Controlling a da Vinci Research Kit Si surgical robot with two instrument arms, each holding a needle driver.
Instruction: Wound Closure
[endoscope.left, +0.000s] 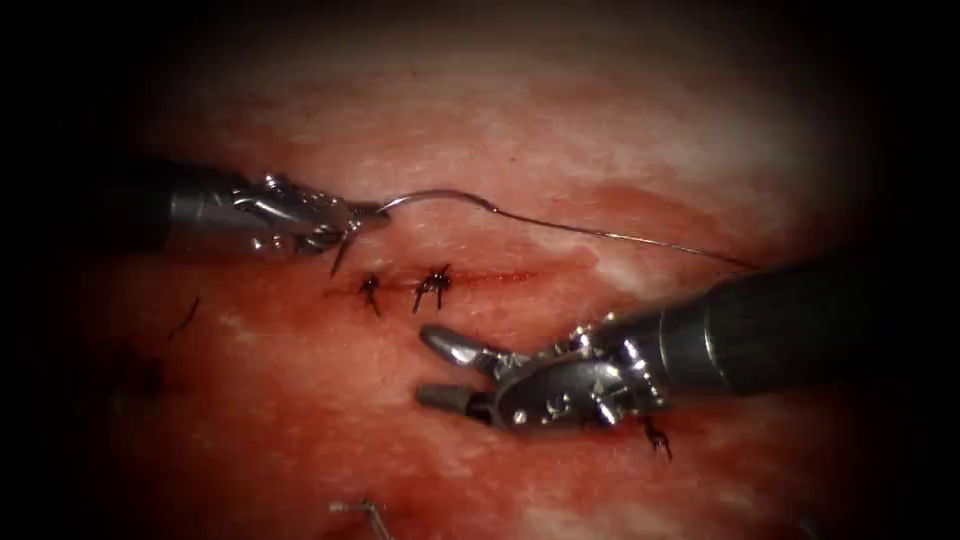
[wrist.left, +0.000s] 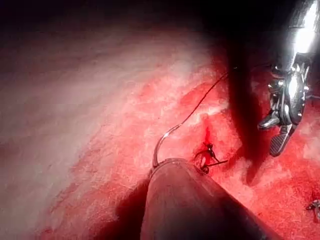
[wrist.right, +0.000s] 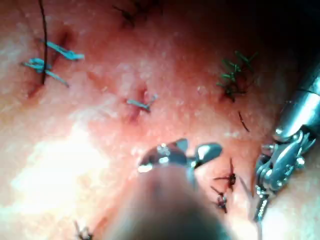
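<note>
My left tool (endoscope.left: 362, 214) comes in from the left, its jaws shut on the curved needle (endoscope.left: 440, 193) a short way behind its tip. The dark tip points down beside the left end of the cut (endoscope.left: 500, 277). The rest of the curve arches up and right, free of the tissue (endoscope.left: 560, 130). Thread (endoscope.left: 620, 236) runs from the needle's tail away to the right. Two dark stitches (endoscope.left: 432, 285) cross the cut. Below the cut my right tool (endoscope.left: 432, 370) holds nothing, jaws open. The needle (wrist.left: 160, 146), thread (wrist.left: 205, 97) and the open right tool (wrist.left: 276, 134) show in the left wrist view.
Another dark knot (endoscope.left: 657, 437) lies beside the right tool's wrist. A short loose thread end (endoscope.left: 185, 318) lies at the far left, and a small metal piece (endoscope.left: 365, 512) at the bottom edge. Older blue (wrist.right: 50, 60) and green (wrist.right: 235, 75) stitch ends dot the tissue. Red patches mark it.
</note>
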